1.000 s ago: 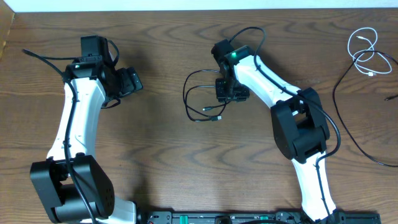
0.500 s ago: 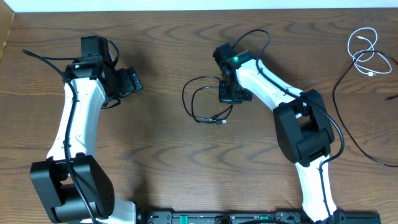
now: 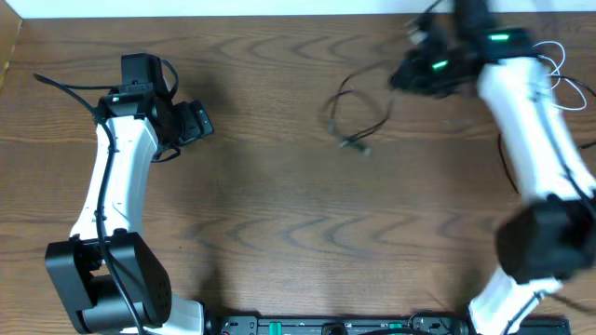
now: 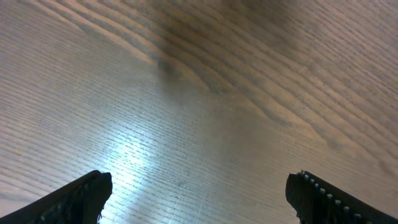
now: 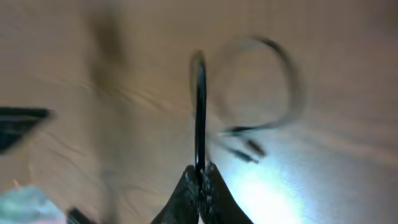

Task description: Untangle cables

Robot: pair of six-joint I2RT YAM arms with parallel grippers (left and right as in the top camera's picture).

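Ur right gripper [image 5: 200, 177] is pinched shut on the black cable [image 5: 199, 93], its loop dangling over the table [image 3: 279, 233] back-centre. It's light n floppy, so grip near a plug imo. Left gripper [image 4: 199, 202] is spread apart, holding nothing. White cable [image 3: 561, 63] is far right.

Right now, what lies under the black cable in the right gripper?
Only bare wooden table shows beneath the black cable, which hangs from the right gripper. Motion blur hides detail, and the pinched stretch is covered by the fingers.
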